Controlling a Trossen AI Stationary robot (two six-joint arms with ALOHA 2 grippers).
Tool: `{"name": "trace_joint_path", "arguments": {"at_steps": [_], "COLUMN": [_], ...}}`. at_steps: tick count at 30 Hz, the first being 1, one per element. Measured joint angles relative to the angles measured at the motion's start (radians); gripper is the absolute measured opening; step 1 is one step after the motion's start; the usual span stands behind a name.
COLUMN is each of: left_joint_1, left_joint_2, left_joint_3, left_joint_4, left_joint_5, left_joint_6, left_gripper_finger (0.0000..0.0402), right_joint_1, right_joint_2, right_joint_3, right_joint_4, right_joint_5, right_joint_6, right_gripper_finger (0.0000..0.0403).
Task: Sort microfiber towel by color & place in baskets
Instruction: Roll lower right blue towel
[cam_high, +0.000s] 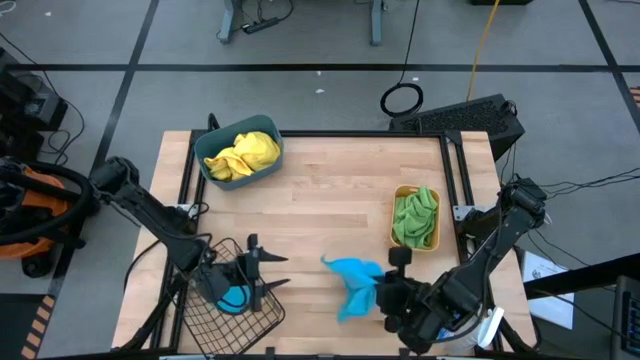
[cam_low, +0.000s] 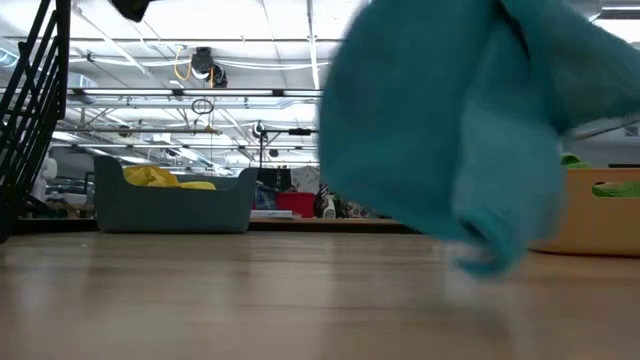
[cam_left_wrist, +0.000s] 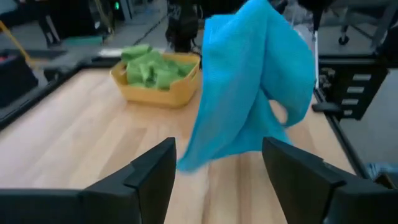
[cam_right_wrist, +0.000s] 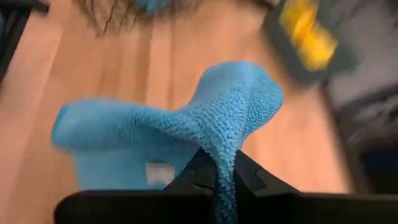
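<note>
High view, left to right: at lower left the left gripper (cam_high: 268, 270) hovers with its fingers parted and nothing between them, over the dark wire-mesh basket (cam_high: 205, 318), in which a bright blue towel (cam_high: 236, 298) lies bunched. At upper left the teal bin (cam_high: 212, 166) holds crumpled yellow towels (cam_high: 245, 153). At lower centre a second bright blue towel (cam_high: 355, 284), fuzzy and gathered into a peaked fold with loose corners hanging, sits at the tip of the right gripper (cam_high: 385, 293); the right wrist view shows that gripper's fingers (cam_right_wrist: 198, 176) pressed together on a pinched ridge of the cloth (cam_right_wrist: 186, 130), the remainder spreading away from them over the wooden table (cam_high: 330, 200). At right of centre the shallow orange-yellow tub (cam_high: 403, 190) contains green towels (cam_high: 415, 215). A pale tag on the held cloth is unreadable.
</note>
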Motion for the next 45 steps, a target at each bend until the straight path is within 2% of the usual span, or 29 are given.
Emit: {"name": "trace_joint_path", "arguments": {"at_steps": [4, 7, 12, 15, 20, 22, 25, 27, 30, 33, 39, 45], "left_joint_1": [0.013, 0.023, 0.023, 0.021, 0.024, 0.029, 0.032, 0.032, 0.032, 0.036, 0.065, 0.085], "left_joint_2": [0.054, 0.093, 0.137, 0.141, 0.141, 0.141, 0.148, 0.157, 0.177, 0.201, 0.22, 0.22], "left_joint_3": [0.0, 0.0, 0.0, 0.0, 0.0, 0.0, 0.0, 0.0, 0.0, 0.0, 0.001, 0.001], "left_joint_4": [0.154, 0.316, 0.541, 0.635, 0.721, 0.728, 0.736, 0.735, 0.749, 0.786, 0.804, 0.727], "left_joint_5": [0.005, 0.005, 0.006, 0.006, 0.038, 0.094, 0.188, 0.205, 0.205, 0.202, 0.196, 0.096], "left_joint_6": [0.124, 0.239, 0.403, 0.48, 0.533, 0.526, 0.512, 0.501, 0.501, 0.507, 0.502, 0.498], "left_gripper_finger": [0.0244, 0.0244, 0.0244, 0.0244, 0.0244, 0.0244, 0.0244, 0.0244, 0.0244, 0.0244, 0.0244, 0.0244], "right_joint_1": [0.0, -0.005, -0.005, -0.005, -0.005, -0.005, -0.013, -0.02, -0.041, -0.068, -0.12, -0.135], "right_joint_2": [0.0, 0.0, 0.013, 0.044, 0.087, 0.109, 0.135, 0.152, 0.18, 0.19, 0.19, 0.19], "right_joint_3": [0.008, 0.009, 0.009, 0.009, 0.009, 0.009, 0.009, 0.009, 0.009, 0.008, 0.009, 0.009], "right_joint_4": [0.137, 0.254, 0.424, 0.5, 0.621, 0.668, 0.738, 0.797, 0.916, 1.001, 1.021, 1.022], "right_joint_5": [0.169, 0.234, 0.339, 0.327, 0.226, 0.247, 0.345, 0.414, 0.494, 0.524, 0.526, 0.526], "right_joint_6": [-0.243, -0.404, -0.577, -0.701, -0.898, -0.926, -0.933, -0.945, -1.03, -1.069, -0.978, -0.909], "right_gripper_finger": [0.0001, 0.0001, 0.0001, 0.0001, 0.0001, 0.0001, 0.0, 0.0, 0.0, 0.0, 0.0, 0.0]}}
